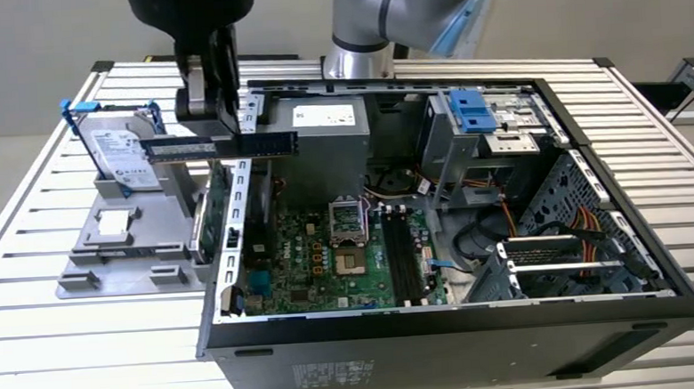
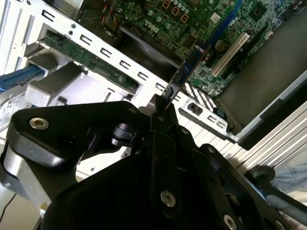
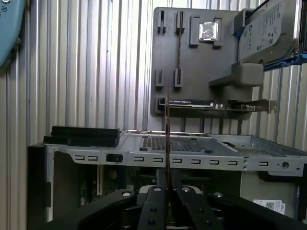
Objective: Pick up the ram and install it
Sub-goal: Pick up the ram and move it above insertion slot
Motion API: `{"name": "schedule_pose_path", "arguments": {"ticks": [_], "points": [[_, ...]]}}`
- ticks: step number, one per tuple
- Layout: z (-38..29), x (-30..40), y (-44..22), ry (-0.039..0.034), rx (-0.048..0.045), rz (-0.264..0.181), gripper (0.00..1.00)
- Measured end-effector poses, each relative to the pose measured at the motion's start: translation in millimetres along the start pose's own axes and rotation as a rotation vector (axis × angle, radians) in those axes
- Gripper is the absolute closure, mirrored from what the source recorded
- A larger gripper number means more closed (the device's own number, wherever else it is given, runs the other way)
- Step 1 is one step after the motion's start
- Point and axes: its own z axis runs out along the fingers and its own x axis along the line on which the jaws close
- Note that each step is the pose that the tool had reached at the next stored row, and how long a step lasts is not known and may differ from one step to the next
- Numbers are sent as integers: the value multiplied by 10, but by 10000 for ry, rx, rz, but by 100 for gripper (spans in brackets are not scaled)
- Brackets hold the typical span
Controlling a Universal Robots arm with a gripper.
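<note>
Wall of the open black computer case (image 1: pixel 246 186) stands under the thin dark-green ram (image 1: pixel 267 145), clamped in the black gripper (image 1: pixel 207 130); the ram's middle is hidden.

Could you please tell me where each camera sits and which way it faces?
Exterior view: off the arm, above, looking down into the open computer case; the arm and the gripper holding the ram show.
First wrist view: on the wrist, facing along the gripper over the case wall to the grey holder and hard drive.
Second wrist view: on the wrist, facing along the gripper onto the motherboard.
All three share the gripped ram.
</note>
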Motion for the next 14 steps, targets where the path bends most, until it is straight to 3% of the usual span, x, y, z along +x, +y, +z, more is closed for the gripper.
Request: {"name": "schedule_pose_path", "arguments": {"ticks": [14], "points": [[-1, 7, -232, -1, -15, -1, 100]]}}
